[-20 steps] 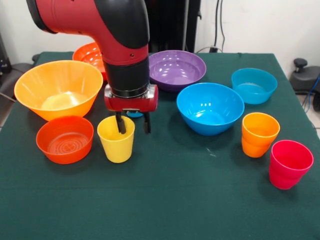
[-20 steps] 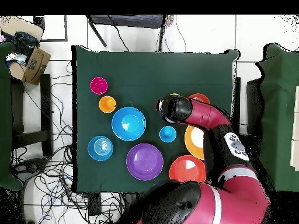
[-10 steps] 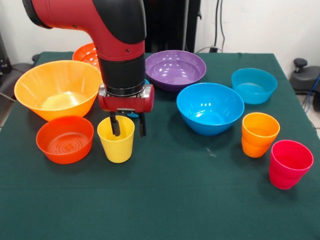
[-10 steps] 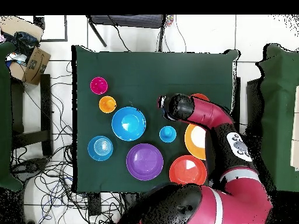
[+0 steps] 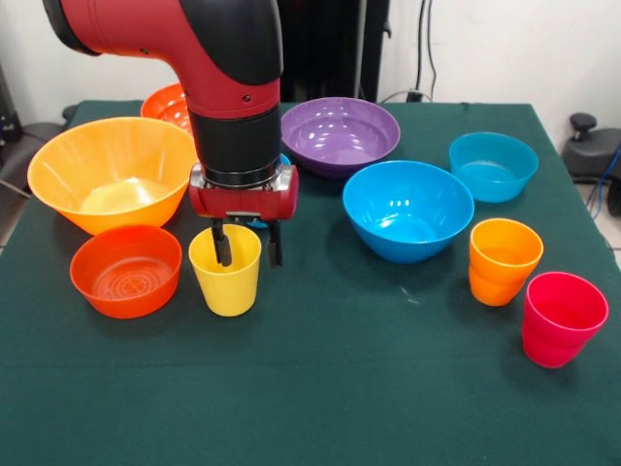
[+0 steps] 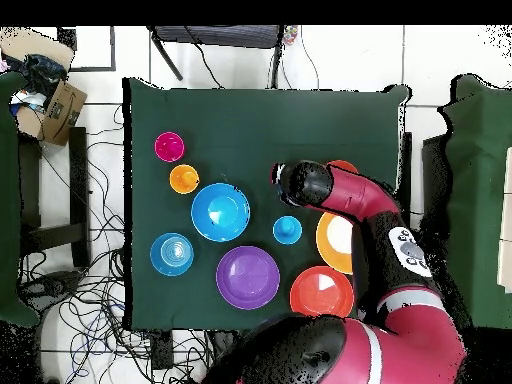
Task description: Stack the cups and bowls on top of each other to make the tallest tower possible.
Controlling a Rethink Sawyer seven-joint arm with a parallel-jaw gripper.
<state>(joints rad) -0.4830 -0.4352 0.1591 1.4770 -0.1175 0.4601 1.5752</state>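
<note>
The red-and-black gripper [image 5: 245, 250] had shifted slightly left, fingers spread astride the glossy yellow plastic cup's [image 5: 226, 271] rim. No tower existed yet; a grasp looked imminent.

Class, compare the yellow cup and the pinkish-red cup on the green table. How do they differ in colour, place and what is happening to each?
The yellow cup is yellow; the pinkish-red cup is deep pink. The gripper straddles the yellow cup's rim, one finger inside and one outside, while the pinkish-red cup stands alone. The yellow cup sits beside the small red-orange bowl; the pinkish-red cup sits beside the orange cup. Both stand upright, unstacked.
</note>
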